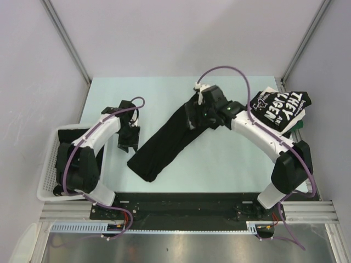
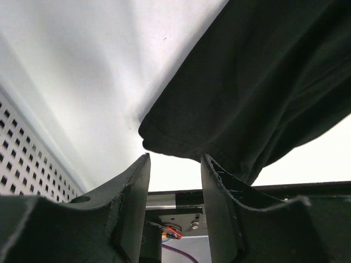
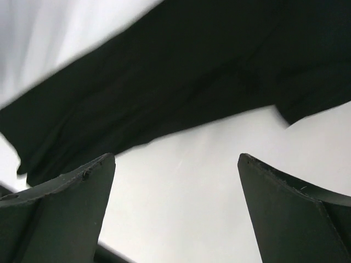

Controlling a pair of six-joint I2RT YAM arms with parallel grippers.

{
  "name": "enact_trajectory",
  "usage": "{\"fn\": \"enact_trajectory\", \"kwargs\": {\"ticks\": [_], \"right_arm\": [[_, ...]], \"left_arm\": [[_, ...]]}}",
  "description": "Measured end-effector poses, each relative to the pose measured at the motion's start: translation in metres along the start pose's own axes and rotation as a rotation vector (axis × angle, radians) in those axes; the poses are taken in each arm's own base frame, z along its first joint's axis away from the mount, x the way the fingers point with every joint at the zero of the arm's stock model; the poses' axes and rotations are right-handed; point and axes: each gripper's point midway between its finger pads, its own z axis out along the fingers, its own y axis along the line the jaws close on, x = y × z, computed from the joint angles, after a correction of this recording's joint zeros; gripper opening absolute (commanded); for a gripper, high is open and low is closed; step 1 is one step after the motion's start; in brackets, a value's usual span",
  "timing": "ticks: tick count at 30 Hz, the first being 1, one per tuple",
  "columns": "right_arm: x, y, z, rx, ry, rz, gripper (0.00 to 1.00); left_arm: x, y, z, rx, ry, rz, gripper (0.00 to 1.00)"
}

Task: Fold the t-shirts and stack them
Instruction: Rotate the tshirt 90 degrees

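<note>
Starting at the far left, the white mesh basket (image 1: 48,174) sits at the table's edge with something dark inside, too hidden behind the left arm (image 1: 90,143) to name. Just right of it the left gripper (image 1: 127,146) hangs low over the pale table (image 1: 230,164), jaws parted a narrow way and nothing between them. Its wrist view shows the tips pointing at a rounded hem just beyond them.

That hem belongs to the black t-shirt (image 1: 164,145), folded into a long band and lying diagonally across the middle of the table, near-left end up to far-right end. Over its upper end sits the right gripper (image 1: 193,114), jaws spread wide and empty, the dark cloth lying past its fingers (image 3: 60,208) in the wrist view.

Far right, a folded lettered t-shirt (image 1: 279,107), black with big white block letters, rests at the table's corner, well apart from the band.
</note>
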Motion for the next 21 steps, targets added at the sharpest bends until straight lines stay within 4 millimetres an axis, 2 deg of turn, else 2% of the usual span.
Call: {"fn": "enact_trajectory", "kwargs": {"ticks": [2, 3, 5, 6, 8, 9, 10, 16, 21], "right_arm": [[0.028, 0.016, 0.007, -0.03, 0.066, 0.017, 1.0], [0.043, 0.022, 0.01, -0.044, 0.1, 0.026, 1.0], [0.071, 0.033, 0.015, -0.063, 0.165, 0.045, 1.0], [0.083, 0.04, 0.017, -0.074, 0.191, 0.048, 1.0], [0.103, 0.049, 0.022, -0.084, 0.233, 0.055, 1.0], [0.113, 0.058, 0.025, -0.093, 0.253, 0.05, 1.0], [0.119, 0.066, 0.027, -0.103, 0.266, 0.044, 1.0], [0.15, 0.13, 0.041, -0.216, 0.297, -0.011, 1.0], [0.174, 0.158, 0.05, -0.258, 0.329, -0.054, 1.0]], "left_arm": [[0.0, 0.001, -0.006, -0.003, -0.019, -0.002, 0.53], [-0.001, 0.003, -0.009, -0.012, -0.031, -0.007, 0.59], [-0.001, 0.007, -0.014, -0.034, -0.053, -0.014, 0.65], [-0.002, 0.01, -0.018, -0.05, -0.067, -0.019, 0.72], [-0.005, 0.014, -0.027, -0.075, -0.095, -0.032, 0.79], [-0.01, 0.017, -0.033, -0.09, -0.125, -0.046, 0.91], [-0.013, 0.018, -0.039, -0.099, -0.148, -0.052, 0.99], [-0.031, 0.029, -0.08, -0.143, -0.318, -0.105, 0.99], [-0.029, 0.038, -0.099, -0.175, -0.395, -0.13, 0.99]]}}
